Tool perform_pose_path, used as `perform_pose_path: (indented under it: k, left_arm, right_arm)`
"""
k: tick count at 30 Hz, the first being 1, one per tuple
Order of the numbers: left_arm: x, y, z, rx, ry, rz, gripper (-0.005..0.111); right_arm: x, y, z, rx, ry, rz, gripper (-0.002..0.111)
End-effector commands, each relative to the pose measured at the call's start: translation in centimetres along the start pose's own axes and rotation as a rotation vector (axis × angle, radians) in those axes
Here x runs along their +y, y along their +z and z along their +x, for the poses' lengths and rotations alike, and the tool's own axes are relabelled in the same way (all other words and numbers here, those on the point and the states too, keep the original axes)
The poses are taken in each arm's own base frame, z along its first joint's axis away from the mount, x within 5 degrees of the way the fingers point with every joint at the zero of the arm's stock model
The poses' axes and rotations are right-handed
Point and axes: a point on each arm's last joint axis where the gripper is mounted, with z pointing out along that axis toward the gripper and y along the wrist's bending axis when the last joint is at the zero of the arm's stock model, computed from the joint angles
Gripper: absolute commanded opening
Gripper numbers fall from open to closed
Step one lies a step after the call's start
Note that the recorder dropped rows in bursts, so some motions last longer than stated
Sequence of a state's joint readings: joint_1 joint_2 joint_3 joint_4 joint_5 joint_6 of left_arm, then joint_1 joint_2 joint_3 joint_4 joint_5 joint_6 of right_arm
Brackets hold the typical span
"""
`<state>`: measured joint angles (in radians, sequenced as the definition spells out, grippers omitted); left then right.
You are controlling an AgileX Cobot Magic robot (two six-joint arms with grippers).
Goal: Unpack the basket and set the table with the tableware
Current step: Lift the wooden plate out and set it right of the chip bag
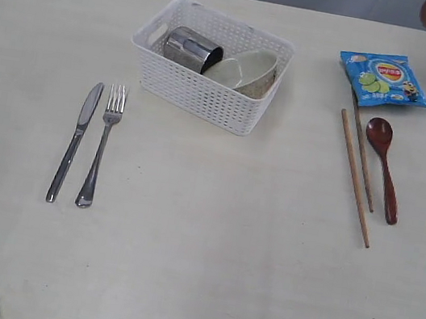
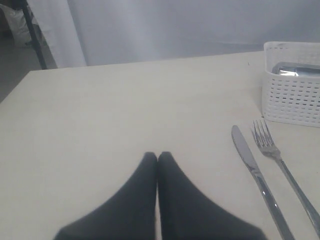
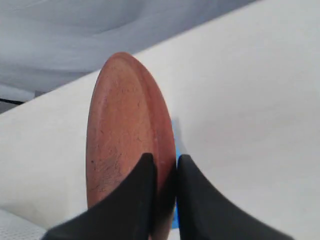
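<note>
Right gripper [image 3: 166, 160] pinches the plate [image 3: 122, 125] edge-on by its rim; stiff, probably slick and breakable. Left gripper [image 2: 157, 156] is pressed together, empty.

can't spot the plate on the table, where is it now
The round brown plate is pinched on edge in the right tool; the exterior view shows part of it at the top right corner, beyond the blue chip bag.
</note>
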<state>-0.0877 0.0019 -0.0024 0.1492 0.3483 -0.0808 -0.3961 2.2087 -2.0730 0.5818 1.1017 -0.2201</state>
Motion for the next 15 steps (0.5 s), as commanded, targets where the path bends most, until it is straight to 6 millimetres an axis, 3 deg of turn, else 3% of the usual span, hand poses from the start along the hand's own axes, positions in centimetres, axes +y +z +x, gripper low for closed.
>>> perform_pose_path:
  k: [1, 9, 15]
  left_arm:
    - [0.0, 0.0, 0.1, 0.0, -0.003, 0.006, 0.0]
    - [0.0, 0.0, 0.1, 0.0, -0.003, 0.006, 0.0]
    - [0.0, 0.0, 0.1, 0.0, -0.003, 0.006, 0.0]
  right_arm:
    - [-5.1, 1.5, 2.2, 0.015, 0.136, 0.075, -0.001]
    - [-12.3, 2.4, 5.9, -0.009, 0.244, 0.174, -0.001]
    - [-13.8, 4.3, 7.0, 0.003, 0.232, 0.096, -0.001]
